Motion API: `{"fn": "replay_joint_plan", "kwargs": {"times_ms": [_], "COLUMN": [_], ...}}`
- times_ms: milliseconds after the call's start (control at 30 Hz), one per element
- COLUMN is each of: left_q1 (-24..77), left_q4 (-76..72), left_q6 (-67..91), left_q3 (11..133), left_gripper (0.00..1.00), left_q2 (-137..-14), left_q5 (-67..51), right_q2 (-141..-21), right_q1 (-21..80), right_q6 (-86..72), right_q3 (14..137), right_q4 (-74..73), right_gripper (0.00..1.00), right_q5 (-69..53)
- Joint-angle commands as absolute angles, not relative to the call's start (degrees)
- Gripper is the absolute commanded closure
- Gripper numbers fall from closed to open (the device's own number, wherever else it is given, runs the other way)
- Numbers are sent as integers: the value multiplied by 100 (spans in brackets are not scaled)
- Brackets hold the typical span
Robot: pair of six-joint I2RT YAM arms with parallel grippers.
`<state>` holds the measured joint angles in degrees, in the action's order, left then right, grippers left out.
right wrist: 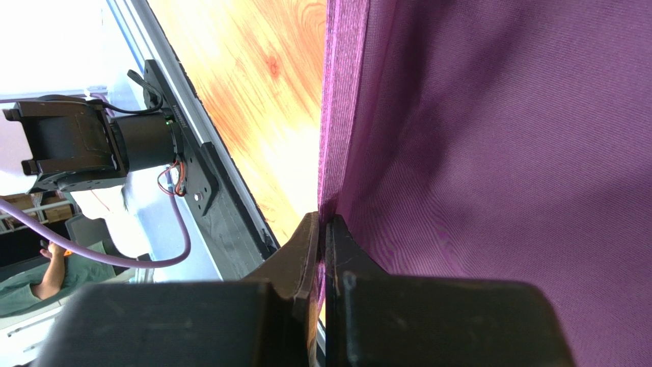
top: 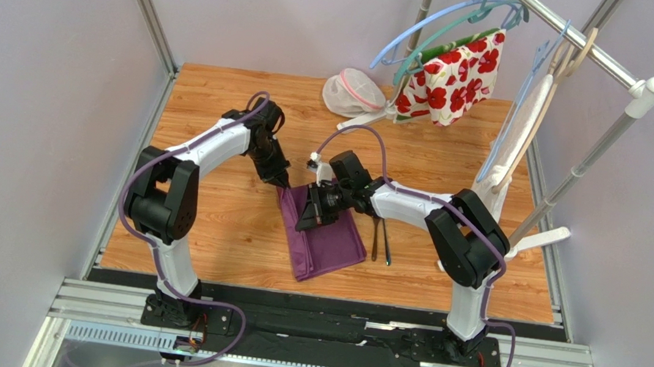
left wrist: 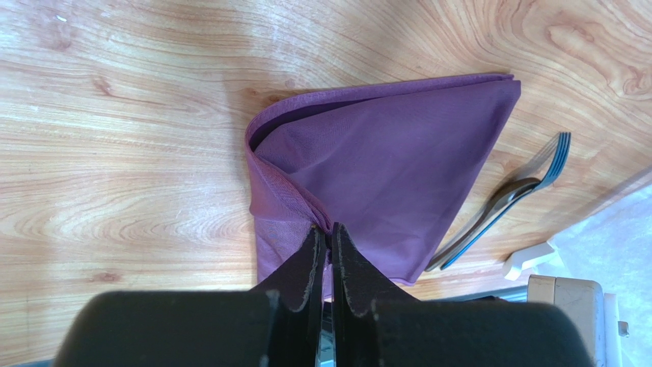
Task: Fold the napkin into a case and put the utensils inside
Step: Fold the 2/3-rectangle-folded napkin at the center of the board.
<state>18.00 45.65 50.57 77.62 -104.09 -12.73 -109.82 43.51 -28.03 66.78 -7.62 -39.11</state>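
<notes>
folded napkin (top: 330,245) — pinched twice, utensils (top: 380,239) beside

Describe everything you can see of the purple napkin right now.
The napkin is plum soft woven cloth, folded into layers on the wooden table. In the left wrist view it tapers like a triangle, a doubled edge gaping at one corner. The left hand is shut on its far corner, the right hand on an edge that looks raised. The utensils lie close beside it.
</notes>
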Motion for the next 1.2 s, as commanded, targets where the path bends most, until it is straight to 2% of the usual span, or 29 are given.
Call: {"fn": "replay_joint_plan", "kwargs": {"times_ms": [0, 367, 533, 1167], "left_q1": [1661, 1037, 1020, 1573], "left_q4": [3998, 4289, 4430, 4131], "left_q6": [5107, 4483, 4342, 4799], "left_q3": [7998, 7181, 7189, 8024], "left_gripper": [100, 100, 100, 100], "left_q2": [-10108, -9089, -9035, -10353], "left_q5": [-598, -527, -545, -729], "right_q2": [-10880, -11346, -11443, -11109], "right_q1": [4640, 5554, 5607, 4720], "right_q6": [-2892, -3085, -3208, -3146], "right_q3": [6828, 7918, 8051, 6847], "right_q4": [-1327, -1582, -1477, -1178], "right_gripper": [100, 100, 100, 100], "right_q5": [-4439, -4350, -4395, -4640]}}
